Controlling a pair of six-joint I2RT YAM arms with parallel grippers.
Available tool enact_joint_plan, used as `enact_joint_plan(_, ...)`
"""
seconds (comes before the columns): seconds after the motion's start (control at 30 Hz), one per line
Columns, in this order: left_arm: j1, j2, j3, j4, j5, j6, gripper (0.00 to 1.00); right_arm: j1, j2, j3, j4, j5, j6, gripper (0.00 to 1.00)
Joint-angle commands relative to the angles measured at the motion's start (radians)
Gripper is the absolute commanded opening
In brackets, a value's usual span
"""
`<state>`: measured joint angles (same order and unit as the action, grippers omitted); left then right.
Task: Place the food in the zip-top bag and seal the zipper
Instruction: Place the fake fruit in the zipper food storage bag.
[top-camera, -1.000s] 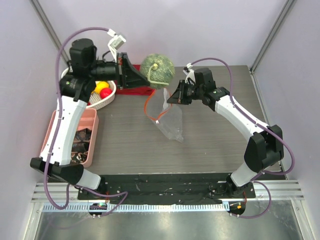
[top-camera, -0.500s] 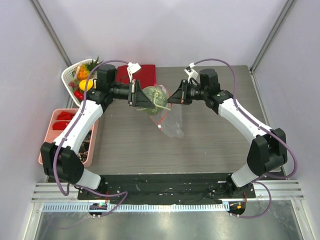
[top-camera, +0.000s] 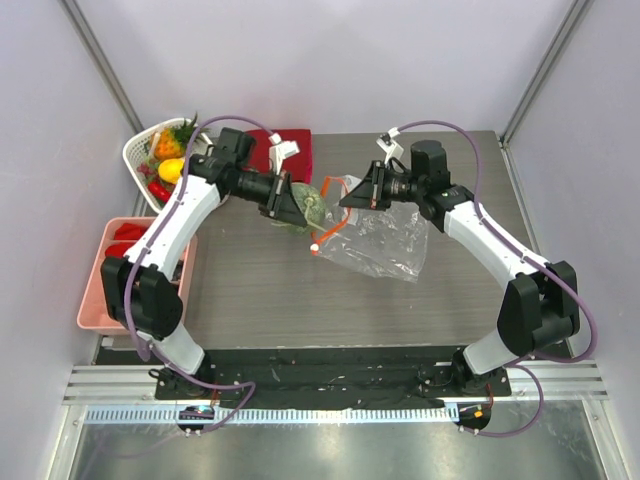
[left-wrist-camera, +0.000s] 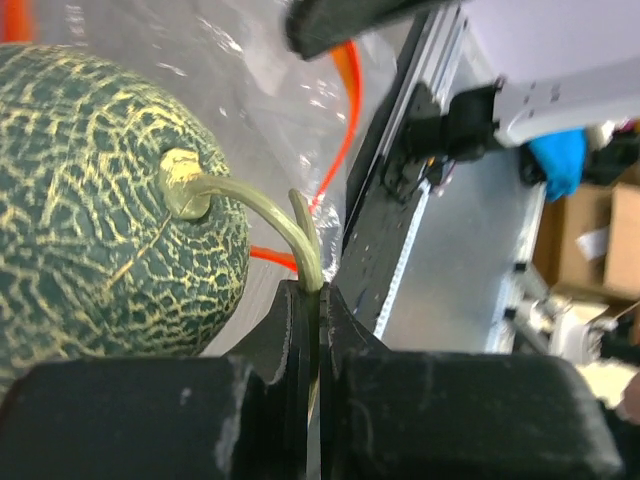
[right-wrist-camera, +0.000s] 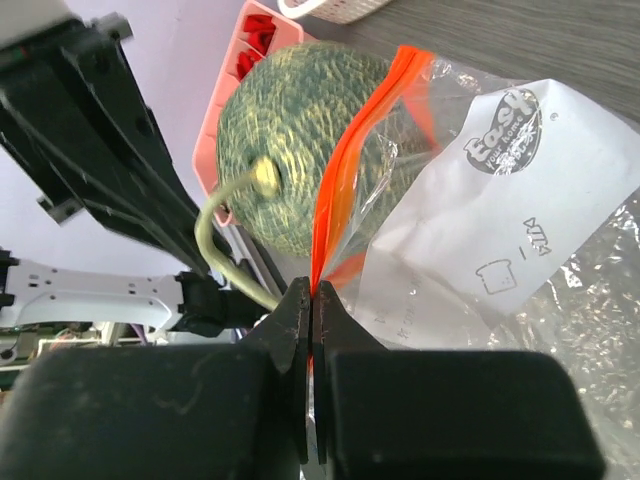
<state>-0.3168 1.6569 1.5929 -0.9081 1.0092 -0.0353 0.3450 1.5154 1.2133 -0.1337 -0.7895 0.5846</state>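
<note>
The round green netted melon (top-camera: 309, 207) hangs by its pale stem (left-wrist-camera: 262, 214) from my left gripper (top-camera: 284, 200), which is shut on that stem (left-wrist-camera: 312, 296). The melon sits at the open mouth of the clear zip-top bag (top-camera: 385, 242), partly behind the plastic in the right wrist view (right-wrist-camera: 300, 130). My right gripper (top-camera: 352, 197) is shut on the orange-red zipper strip (right-wrist-camera: 350, 170) and holds the mouth edge up (right-wrist-camera: 311, 292). The rest of the bag (right-wrist-camera: 500, 200) hangs above the table. Other food, yellow and orange pieces, stays in the white basket (top-camera: 140, 160).
A folded dark red cloth (top-camera: 292, 148) lies at the back behind the left gripper. A pink tray (top-camera: 105, 290) with red and dark items stands at the left edge. The grey walls close in on both sides.
My left arm has brought the melon down from high at the back to the bag's mouth. The right gripper holds the zipper, and the bag has spread out toward the right.
</note>
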Motion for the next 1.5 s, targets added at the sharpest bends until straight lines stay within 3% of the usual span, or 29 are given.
enact_joint_plan(0.0, -0.082, -0.006, 0.111, -0.249, -0.07, 0.272, 0.0, 0.003, -0.012, 0.006, 0.129, -0.076, 0.055, 0.01)
enact_joint_plan(0.13, -0.102, -0.02, 0.191, -0.35, -0.029, 0.35, 0.0, 0.008, -0.006, 0.011, 0.156, -0.079, 0.052, 0.01)
enact_joint_plan(0.3, -0.076, -0.132, 0.165, -0.308, -0.026, 0.347, 0.0, 0.006, -0.009, -0.004, 0.149, -0.071, 0.012, 0.01)
enact_joint_plan(0.37, -0.065, -0.161, 0.177, -0.285, -0.005, 0.345, 0.0, 0.006, -0.008, -0.027, 0.198, -0.109, 0.081, 0.01)
enact_joint_plan(0.47, -0.059, -0.197, 0.222, -0.259, 0.015, 0.322, 0.0, 0.009, -0.024, -0.092, 0.481, -0.175, 0.263, 0.01)
enact_joint_plan(0.53, -0.057, -0.219, 0.243, -0.22, 0.026, 0.276, 0.0, 0.014, -0.027, -0.149, 0.746, -0.195, 0.476, 0.01)
enact_joint_plan(0.7, -0.057, -0.292, 0.202, 0.058, 0.032, 0.048, 0.0, 0.019, 0.078, -0.201, 1.324, -0.16, 1.025, 0.01)
enact_joint_plan(0.73, -0.057, -0.302, 0.194, 0.096, 0.025, 0.005, 0.0, 0.025, 0.1, -0.195, 1.367, -0.154, 1.134, 0.01)
enact_joint_plan(0.8, -0.057, -0.321, 0.182, 0.201, 0.017, -0.075, 0.0, 0.026, 0.124, -0.202, 1.417, -0.134, 1.161, 0.01)
enact_joint_plan(0.93, -0.057, -0.304, 0.199, 0.229, 0.026, -0.127, 0.0, 0.035, 0.199, -0.251, 1.496, -0.068, 1.262, 0.01)
enact_joint_plan(1.07, -0.062, -0.276, 0.205, 0.236, 0.046, -0.146, 0.0, 0.038, 0.348, -0.328, 1.774, 0.018, 1.463, 0.01)
enact_joint_plan(1.23, -0.097, -0.247, 0.205, 0.252, 0.065, -0.163, 0.0, 0.037, 0.425, -0.348, 1.784, -0.016, 1.44, 0.01)
enact_joint_plan(1.4, -0.163, -0.211, 0.199, 0.339, 0.095, -0.225, 0.0, 0.037, 0.381, -0.368, 1.594, -0.031, 1.289, 0.01)
enact_joint_plan(1.47, -0.174, -0.206, 0.155, 0.46, 0.112, -0.328, 0.0, 0.037, 0.35, -0.363, 1.518, -0.043, 1.227, 0.01)
